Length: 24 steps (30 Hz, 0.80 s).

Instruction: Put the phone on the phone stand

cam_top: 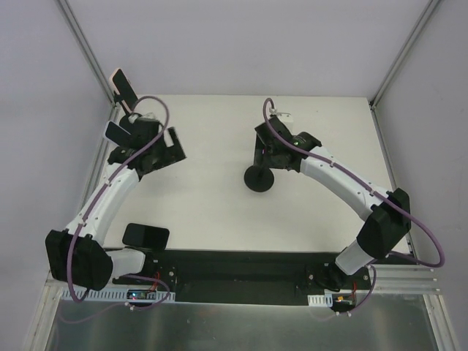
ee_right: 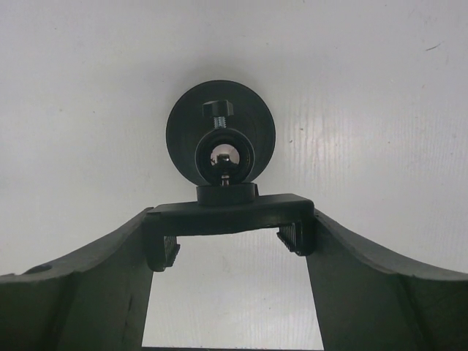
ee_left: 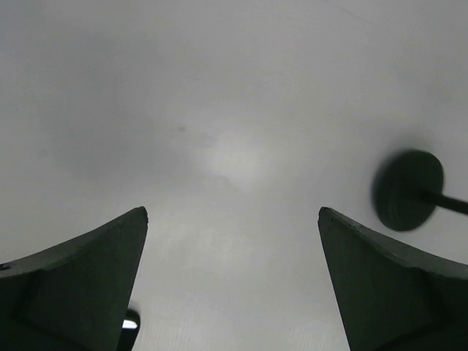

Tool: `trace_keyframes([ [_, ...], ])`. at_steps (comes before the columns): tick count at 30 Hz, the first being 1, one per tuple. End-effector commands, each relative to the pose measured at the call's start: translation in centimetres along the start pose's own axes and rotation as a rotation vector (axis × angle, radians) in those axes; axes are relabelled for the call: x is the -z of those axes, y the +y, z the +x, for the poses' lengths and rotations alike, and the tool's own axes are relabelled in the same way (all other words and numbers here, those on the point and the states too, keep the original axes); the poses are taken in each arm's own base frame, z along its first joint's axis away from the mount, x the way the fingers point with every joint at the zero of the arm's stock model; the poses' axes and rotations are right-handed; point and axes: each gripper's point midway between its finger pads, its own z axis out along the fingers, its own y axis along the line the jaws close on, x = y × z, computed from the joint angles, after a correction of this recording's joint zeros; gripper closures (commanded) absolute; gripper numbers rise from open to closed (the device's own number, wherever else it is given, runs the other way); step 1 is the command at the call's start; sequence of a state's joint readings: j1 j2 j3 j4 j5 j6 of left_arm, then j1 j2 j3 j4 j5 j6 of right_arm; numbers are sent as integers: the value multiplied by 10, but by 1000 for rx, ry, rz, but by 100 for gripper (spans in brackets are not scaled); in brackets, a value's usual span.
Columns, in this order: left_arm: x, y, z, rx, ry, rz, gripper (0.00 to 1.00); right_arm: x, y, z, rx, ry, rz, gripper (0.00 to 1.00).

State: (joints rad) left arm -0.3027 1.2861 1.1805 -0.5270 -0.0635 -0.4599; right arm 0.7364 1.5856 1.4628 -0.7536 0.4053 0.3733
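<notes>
The phone [cam_top: 146,235] is a black glossy slab lying flat near the left arm's base; a dark corner of it shows low in the left wrist view [ee_left: 129,325]. The phone stand [cam_top: 259,179] has a round black base, a ball joint and a clamp bar. My right gripper [cam_top: 269,148] is shut on the stand's clamp bar [ee_right: 228,217], which spans between both fingers above the base [ee_right: 183,139]. My left gripper [cam_top: 146,140] hangs open and empty over bare table [ee_left: 232,212], left of the stand, whose base shows at the right [ee_left: 408,191].
A dark flat object with a pale edge [cam_top: 122,85] leans at the far left corner by the frame post. White walls close the table on three sides. A black mounting plate [cam_top: 234,274] lies along the near edge.
</notes>
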Motion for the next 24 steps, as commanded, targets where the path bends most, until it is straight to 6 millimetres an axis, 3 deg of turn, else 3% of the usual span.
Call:
trace_keyframes([
  [1, 13, 80, 49, 415, 64, -229, 1, 9, 30, -30, -57, -84, -124, 73],
  [2, 25, 102, 60, 467, 55, -307, 1, 9, 30, -31, -37, -88, -131, 69],
  [5, 52, 127, 73, 591, 5, -437, 1, 9, 35, -31, 2, -88, -163, 40],
  [6, 62, 138, 87, 629, 32, -506, 1, 9, 39, -30, 12, -84, -184, 21],
  [8, 73, 142, 98, 718, 41, -538, 1, 10, 41, -29, 25, -79, -197, 6],
  [9, 80, 144, 113, 741, 91, -574, 1, 11, 44, -29, 36, -80, -220, 4],
  [15, 101, 163, 155, 901, 252, -826, 1, 14, 44, -26, 52, -91, -247, 4],
  [20, 93, 169, 192, 1064, 411, -910, 1, 26, 38, -30, 59, -128, -261, 4],
  [24, 73, 171, 215, 1233, 436, -867, 1, 38, 27, -36, 62, -189, -258, 4],
])
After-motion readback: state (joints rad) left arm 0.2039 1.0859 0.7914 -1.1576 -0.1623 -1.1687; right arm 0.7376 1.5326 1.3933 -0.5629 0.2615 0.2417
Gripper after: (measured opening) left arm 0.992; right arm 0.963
